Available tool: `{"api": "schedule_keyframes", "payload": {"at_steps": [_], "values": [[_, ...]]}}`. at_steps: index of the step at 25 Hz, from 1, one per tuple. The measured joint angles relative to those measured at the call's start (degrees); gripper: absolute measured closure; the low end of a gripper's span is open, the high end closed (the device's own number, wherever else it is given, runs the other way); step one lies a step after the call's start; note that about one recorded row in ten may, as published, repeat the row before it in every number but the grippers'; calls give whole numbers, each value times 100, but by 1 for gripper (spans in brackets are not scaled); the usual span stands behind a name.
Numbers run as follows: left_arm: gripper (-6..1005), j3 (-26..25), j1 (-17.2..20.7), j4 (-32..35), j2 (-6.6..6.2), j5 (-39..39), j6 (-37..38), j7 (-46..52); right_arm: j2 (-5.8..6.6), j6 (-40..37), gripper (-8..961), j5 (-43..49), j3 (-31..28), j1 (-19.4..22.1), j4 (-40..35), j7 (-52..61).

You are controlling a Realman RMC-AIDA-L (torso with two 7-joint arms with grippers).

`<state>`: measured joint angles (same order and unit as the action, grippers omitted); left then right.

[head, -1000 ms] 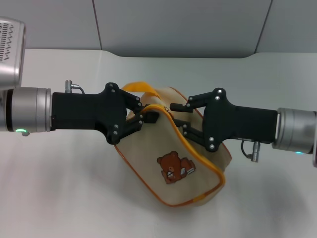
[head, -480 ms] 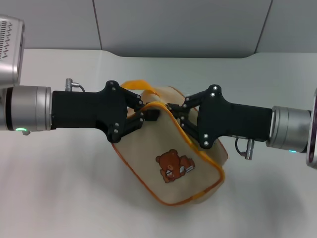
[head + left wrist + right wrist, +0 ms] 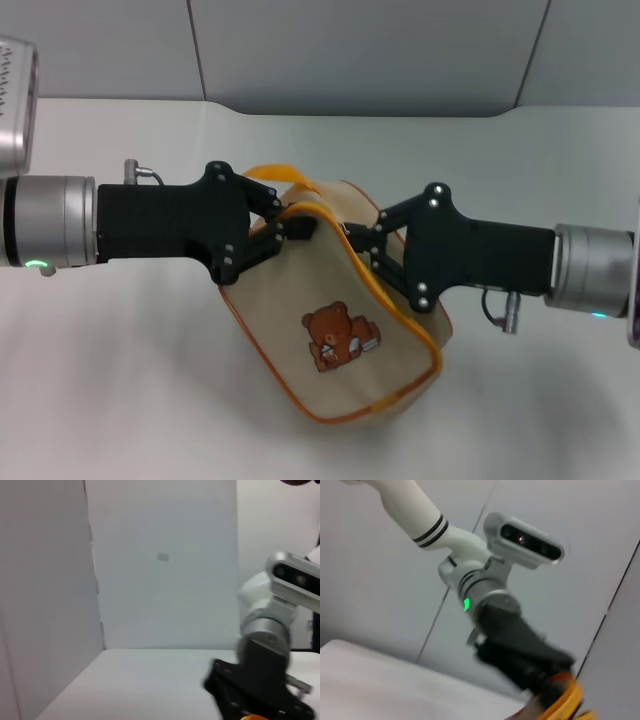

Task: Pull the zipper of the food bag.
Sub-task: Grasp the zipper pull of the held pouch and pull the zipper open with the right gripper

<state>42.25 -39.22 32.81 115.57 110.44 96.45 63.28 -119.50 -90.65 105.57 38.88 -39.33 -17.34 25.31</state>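
Zipper (image 3: 385, 297) is running toward 5 o'clock from right gripper (image 3: 374, 243), apparently pinching it; left gripper (image 3: 283, 231) is clamping food bag (image 3: 330, 335) corner.

Both arms reach inward from opposite sides in the head view, forearms nearly level and their black grippers almost meeting in the middle. The left gripper (image 3: 290, 228) points toward the right arm, its fingers closed together at the tips. The right gripper (image 3: 368, 245) points back toward the left arm, its fingers likewise drawn in to a narrow pinch. Each silver wrist shows a small light, green on the left and light blue on the right. The wrist views show the opposite arm's gripper.
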Motion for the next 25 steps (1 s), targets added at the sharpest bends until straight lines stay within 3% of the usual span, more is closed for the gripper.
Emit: {"api": "schedule_keyframes", "payload": {"at_steps": [3, 9, 20, 25], "values": [[940, -89, 26, -11, -4, -1, -41, -1, 19, -76, 949, 145, 34, 143, -70, 25], [940, -285, 107, -74, -54, -6, -134, -34, 32, -566, 919, 662, 210, 990, -735, 164], [939, -316, 192, -86, -62, -9, -177, 29, 55, -800, 865, 632, -9, 1261, -910, 854], [939, -329, 274, -273, -64, -15, -202, 65, 58, -949, 840, 615, -592, 1296, -840, 1190]]}}
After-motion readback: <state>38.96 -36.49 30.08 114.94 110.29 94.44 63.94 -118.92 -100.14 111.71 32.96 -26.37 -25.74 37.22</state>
